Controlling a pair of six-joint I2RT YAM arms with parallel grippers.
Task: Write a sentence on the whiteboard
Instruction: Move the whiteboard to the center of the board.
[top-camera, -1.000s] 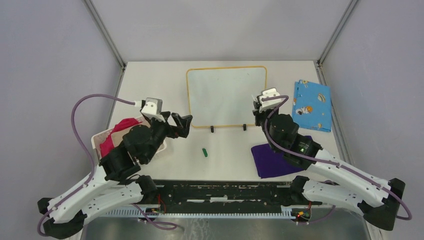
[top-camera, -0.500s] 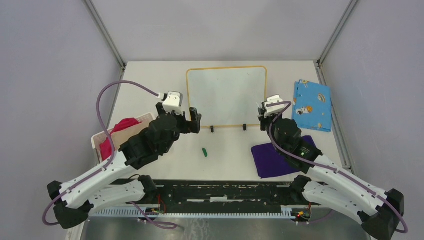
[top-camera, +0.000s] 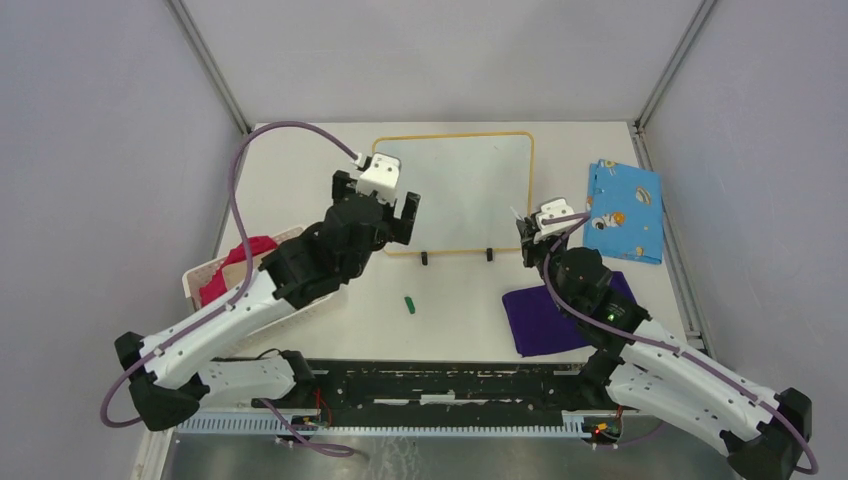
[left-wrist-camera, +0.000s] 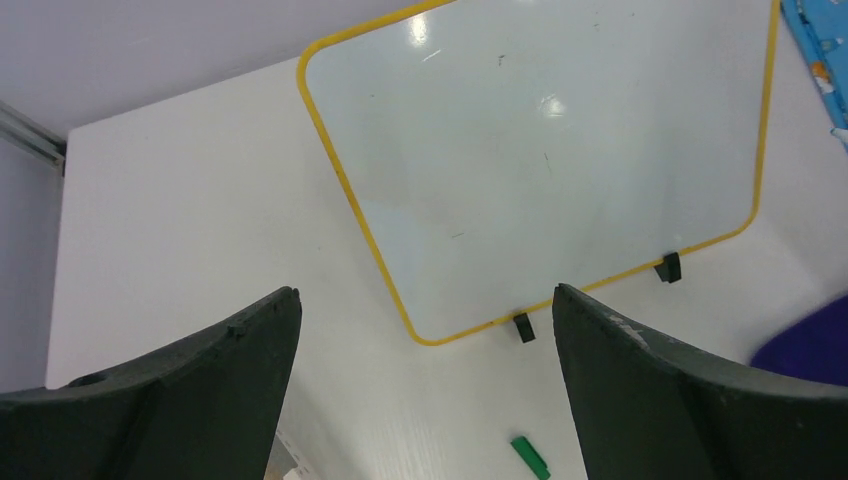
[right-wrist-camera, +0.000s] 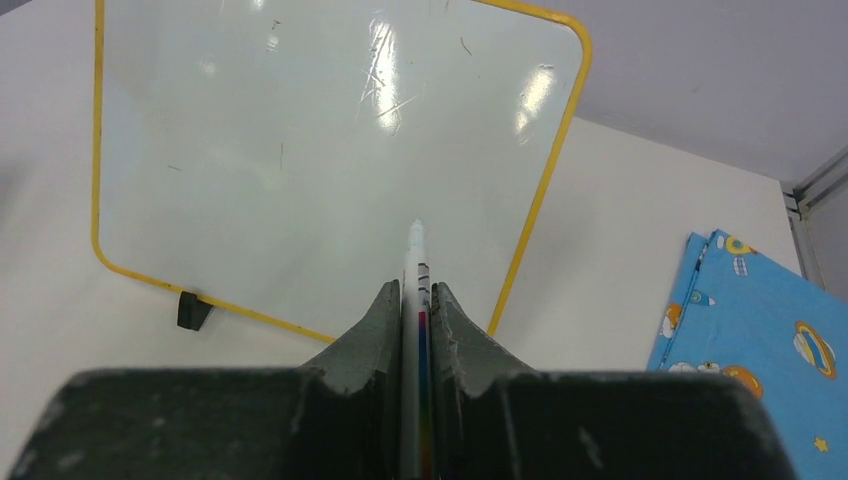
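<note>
Here right fingers (right-wrist-camera: 375, 330) pinch a slim white marker (right-wrist-camera: 415, 255) near the glossy whiteboard (right-wrist-camera: 300, 150).

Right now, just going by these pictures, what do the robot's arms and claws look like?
The left arm and right arm have white shells with chunky black joints. A purple cable runs along each. Each wrist carries a small white box. The left claw has two broad, dark, wedge-shaped fingers, and the right claw has the same. A green light glows on the right arm.

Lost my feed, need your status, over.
Left gripper open, at the board, left edge. Right gripper shut on marker, tip toward board. No writing yet. Cap loose, off board.
</note>
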